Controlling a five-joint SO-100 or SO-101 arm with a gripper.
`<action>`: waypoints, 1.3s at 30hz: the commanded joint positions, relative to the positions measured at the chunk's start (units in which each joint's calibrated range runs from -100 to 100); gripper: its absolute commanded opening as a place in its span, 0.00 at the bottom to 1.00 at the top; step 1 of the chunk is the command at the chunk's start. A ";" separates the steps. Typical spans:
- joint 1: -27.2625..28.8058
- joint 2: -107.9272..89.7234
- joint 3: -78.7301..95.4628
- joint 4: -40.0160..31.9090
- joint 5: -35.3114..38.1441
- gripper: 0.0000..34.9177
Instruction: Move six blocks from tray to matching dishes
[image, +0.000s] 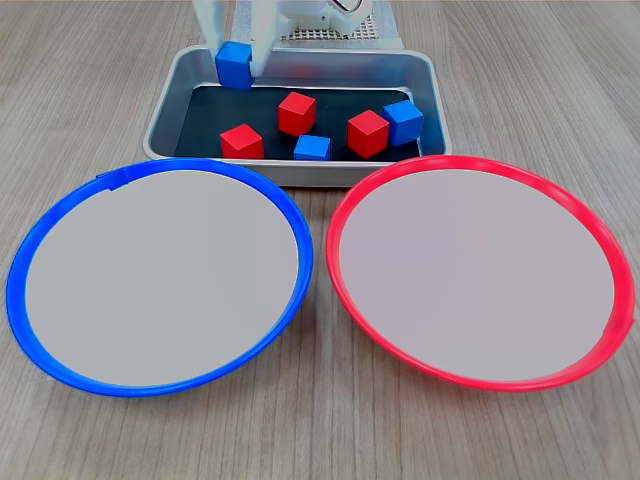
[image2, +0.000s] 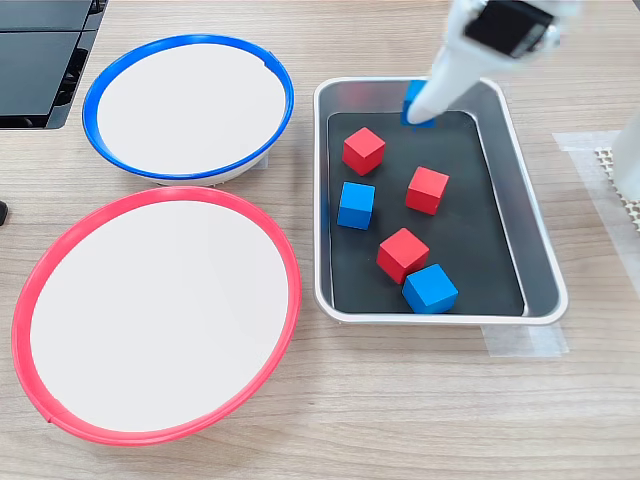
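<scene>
In the first exterior view, you have the rectangular silver metal tray with the black inner bottom (image: 165, 105) as your landmark on the wood-grain desk (image: 90, 80). At the tray's far left corner the white end effector (image: 236, 55) pinches a bright blue cube (image: 233, 64), which looks raised off the tray's black bottom. Five more small cubes rest in the tray: a red cube at the near left (image: 242, 141), a red cube near the middle (image: 296, 112), a small blue cube against the near wall (image: 312, 148), a larger red cube right of the middle (image: 367, 134), and a blue cube touching its right side (image: 404, 122). Just in front of the tray lie the round blue-rimmed dish with a pale grey centre (image: 20, 260) and the round red-rimmed dish of the same kind (image: 610, 250), both bare.

In the second exterior view, the tray (image2: 548, 290) sits to the right of both dishes. The white finger covers most of the held blue cube (image2: 414, 104) at the tray's upper end, over the metal wall. You see three red and two blue cubes loose on the black bottom. The blue-rimmed dish (image2: 100, 85) lies beside the tray's upper left, the red-rimmed dish (image2: 285, 260) beside its lower left.
</scene>
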 joint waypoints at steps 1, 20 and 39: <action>-4.82 15.89 -31.20 4.67 -17.19 0.00; -4.16 35.08 -34.29 -20.18 -24.52 0.23; 0.26 12.31 -0.43 -8.70 -15.38 0.69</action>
